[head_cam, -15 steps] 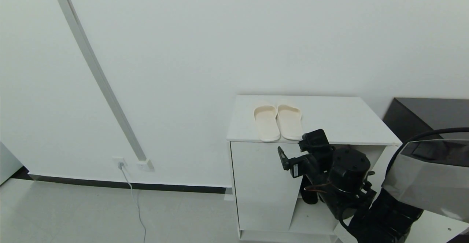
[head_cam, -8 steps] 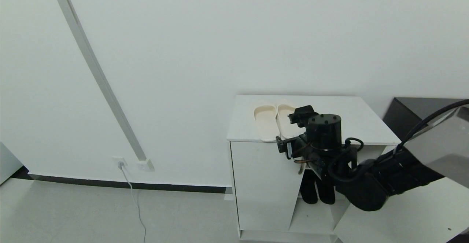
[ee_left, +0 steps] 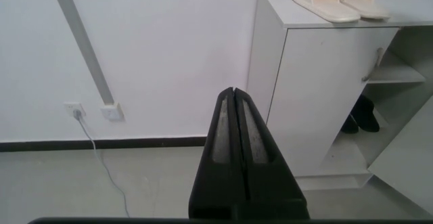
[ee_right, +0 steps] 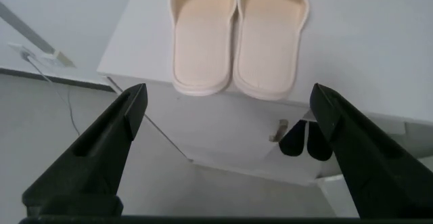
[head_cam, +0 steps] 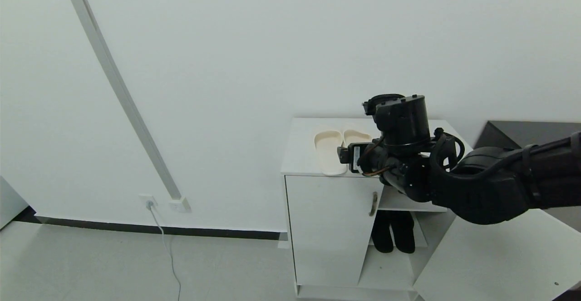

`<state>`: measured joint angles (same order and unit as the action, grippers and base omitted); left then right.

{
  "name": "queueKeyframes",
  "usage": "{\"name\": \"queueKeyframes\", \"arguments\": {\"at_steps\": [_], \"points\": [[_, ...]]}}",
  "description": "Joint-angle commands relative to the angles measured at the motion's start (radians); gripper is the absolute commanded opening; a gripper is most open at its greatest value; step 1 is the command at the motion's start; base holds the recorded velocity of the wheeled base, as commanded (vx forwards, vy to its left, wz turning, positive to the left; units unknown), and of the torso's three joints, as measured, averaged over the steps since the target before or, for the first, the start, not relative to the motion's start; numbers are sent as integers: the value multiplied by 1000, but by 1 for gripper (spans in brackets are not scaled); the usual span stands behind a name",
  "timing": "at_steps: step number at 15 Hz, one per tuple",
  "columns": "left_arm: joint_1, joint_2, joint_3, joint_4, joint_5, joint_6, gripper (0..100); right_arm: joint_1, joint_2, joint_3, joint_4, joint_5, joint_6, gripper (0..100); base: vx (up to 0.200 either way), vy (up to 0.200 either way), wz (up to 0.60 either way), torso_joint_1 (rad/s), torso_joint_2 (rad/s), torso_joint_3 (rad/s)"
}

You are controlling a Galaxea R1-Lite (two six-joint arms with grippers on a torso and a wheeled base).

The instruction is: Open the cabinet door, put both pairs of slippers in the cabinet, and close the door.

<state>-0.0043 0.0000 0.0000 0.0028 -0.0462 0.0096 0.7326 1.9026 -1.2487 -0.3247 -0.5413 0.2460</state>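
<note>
cream slippers [head_cam: 330, 152] lie side by side, touching, on top of the cabinet [head_cam: 327, 233], near its front edge. your right gripper [ee_right: 229, 95] hangs just above them, its fingers spread wide and empty. the black slippers [head_cam: 393, 237] sit on a lower shelf inside, where the right door [head_cam: 494, 264] stands open. your left gripper [ee_left: 234, 94] is well apart from the cabinet, off to its left, fingers pressed together.

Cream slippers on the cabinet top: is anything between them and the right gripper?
Nothing visible. The right gripper hangs directly above the cream slippers, fingers open, and the pair lies side by side at the front edge of the cabinet top.
</note>
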Motion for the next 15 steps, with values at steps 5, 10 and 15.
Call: {"name": "queueKeyframes", "arguments": {"at_steps": [5,10,15], "points": [[0,2,0,0,0,0,0,19,1,153,-113,-3,3,100,200,0,0,5,-2,2],[0,2,0,0,2,-2,0,28,101,239,-263,-3,1,100,80,0,0,2,0,2],[0,2,0,0,2,-3,0,-18,293,72,-333,-2,-5,100,0,0,0,0,0,0]]}}
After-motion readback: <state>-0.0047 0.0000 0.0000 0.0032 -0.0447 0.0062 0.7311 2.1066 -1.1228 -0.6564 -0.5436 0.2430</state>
